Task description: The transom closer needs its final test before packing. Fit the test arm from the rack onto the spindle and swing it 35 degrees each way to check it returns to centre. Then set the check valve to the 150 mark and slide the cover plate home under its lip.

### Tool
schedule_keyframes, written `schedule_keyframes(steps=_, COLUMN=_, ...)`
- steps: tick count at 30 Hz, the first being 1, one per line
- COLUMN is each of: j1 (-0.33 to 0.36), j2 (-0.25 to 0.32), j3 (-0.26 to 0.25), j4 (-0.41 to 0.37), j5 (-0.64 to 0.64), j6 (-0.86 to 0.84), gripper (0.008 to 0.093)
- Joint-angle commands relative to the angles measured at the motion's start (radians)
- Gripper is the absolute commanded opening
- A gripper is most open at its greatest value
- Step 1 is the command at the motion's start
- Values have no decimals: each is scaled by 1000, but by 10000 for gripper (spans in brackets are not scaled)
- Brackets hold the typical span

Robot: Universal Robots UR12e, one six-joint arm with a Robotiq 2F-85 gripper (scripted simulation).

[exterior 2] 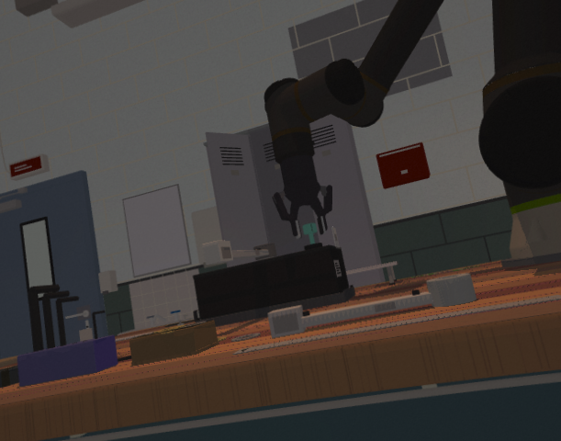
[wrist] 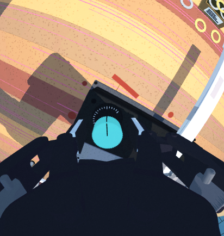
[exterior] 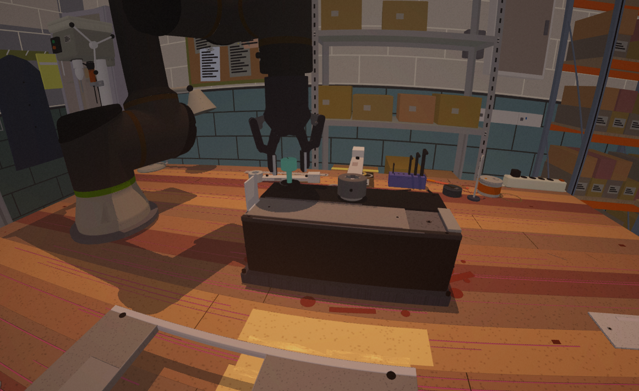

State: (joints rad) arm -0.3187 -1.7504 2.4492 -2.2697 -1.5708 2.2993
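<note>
In the middle of the wooden bench stands the dark closer body (exterior: 348,243), with the teal check valve knob (exterior: 289,168) upright near its left end and the grey spindle hub (exterior: 352,186) carrying the pale test arm (exterior: 355,159) to its right. A grey cover plate (exterior: 334,211) lies along the top, short of the lip (exterior: 449,219) at the right end. My gripper (exterior: 288,163) hangs straight over the knob, open and holding nothing. From the wrist camera the knob (wrist: 106,135) shows a dark pointer line aimed at a dial of white ticks (wrist: 106,111).
A purple holder with black hex keys (exterior: 407,179) sits behind the closer, beside a spool (exterior: 489,185) and a power strip (exterior: 535,182). A long grey bar (exterior 2: 373,306) lies on the bench behind the closer. Grey plates lie near the front edge.
</note>
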Motion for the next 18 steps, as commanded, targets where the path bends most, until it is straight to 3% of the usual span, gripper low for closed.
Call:
schedule_keyframes(steps=1, j1=0, j2=0, j3=-1, j4=0, j5=0, j6=0, gripper=580)
schedule_keyframes(steps=6, j1=0, j2=-12, j3=-9, j4=19, j5=0, j6=0, gripper=580)
schedule_keyframes(steps=18, j1=0, j2=-82, j3=-65, j4=145, j5=0, j6=0, gripper=580)
